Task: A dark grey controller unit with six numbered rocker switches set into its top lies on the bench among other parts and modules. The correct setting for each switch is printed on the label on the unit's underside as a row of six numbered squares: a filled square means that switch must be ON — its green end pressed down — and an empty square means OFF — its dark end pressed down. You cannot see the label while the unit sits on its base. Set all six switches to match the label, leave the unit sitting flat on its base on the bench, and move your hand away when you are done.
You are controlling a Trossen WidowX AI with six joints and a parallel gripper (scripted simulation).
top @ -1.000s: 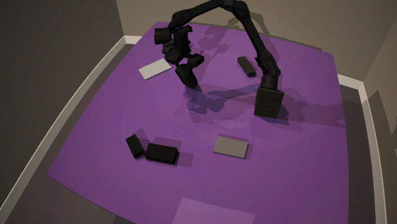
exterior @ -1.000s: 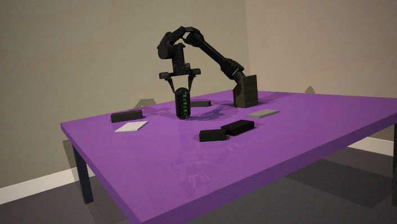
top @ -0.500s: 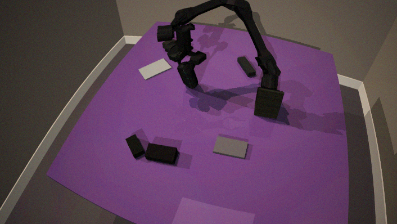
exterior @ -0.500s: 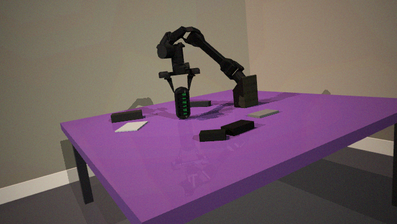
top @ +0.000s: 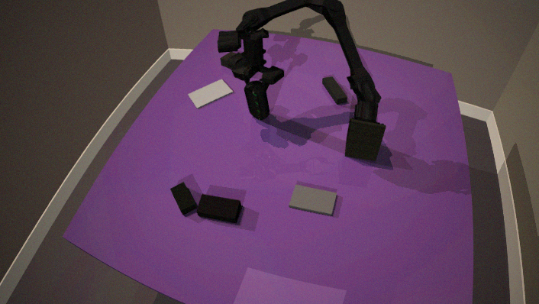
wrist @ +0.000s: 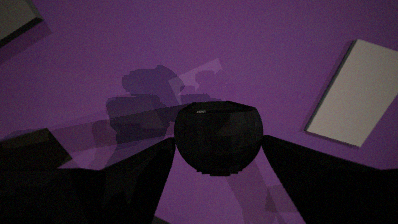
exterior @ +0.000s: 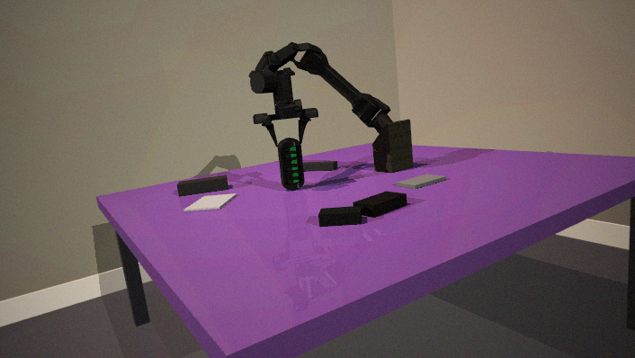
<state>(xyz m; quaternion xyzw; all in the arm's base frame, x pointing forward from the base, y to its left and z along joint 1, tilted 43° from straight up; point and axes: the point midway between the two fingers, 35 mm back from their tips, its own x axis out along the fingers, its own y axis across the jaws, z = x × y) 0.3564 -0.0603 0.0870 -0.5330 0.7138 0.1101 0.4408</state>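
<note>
Walls (top: pixel 420 30) (exterior: pixel 135 90), greyish brown, with a pale skirting strip (top: pixel 175 54) (exterior: pixel 604 234) at the foot. Below them we list one bench (top: pixel 153 153) (exterior: pixel 252 252) (wrist: pixel 280 40), purple-topped, on dark legs. Item: one black arm (top: pixel 343 38) (exterior: pixel 342 81), arched from a dark upright pedestal (top: pixel 364 139) (exterior: pixel 400 144). Item: its gripper (top: pixel 255 82) (exterior: pixel 289 144) (wrist: pixel 217 141), pointing down, closed on the unit, one finger against either side. Item: one dark controller unit (top: pixel 256 100) (exterior: pixel 291 164) (wrist: pixel 218 140), round-ended, held on end between the fingers, its long axis steep and its switch face turned to the exterior view. We count green patches in a column down that face; the setting of each rocker we cannot tell, nor whether the lower end touches the bench. Item: one whitish panel (top: pixel 211 93) (exterior: pixel 210 202) (wrist: pixel 352 92), flat, near the unit. Item: one grey slab (top: pixel 313 200) (exterior: pixel 422 181) (wrist: pixel 15 17), flat, well apart from it. Item: one small dark block (top: pixel 184 198) (exterior: pixel 340 216), just beside a larger black block (top: pixel 219 208) (exterior: pixel 380 203). Item: one narrow dark bar (top: pixel 334 90) (exterior: pixel 320 165), lying between the unit and the pedestal, towards the wall. Item: one long brown-black block (exterior: pixel 202 185), behind the panel in the exterior view.
</note>
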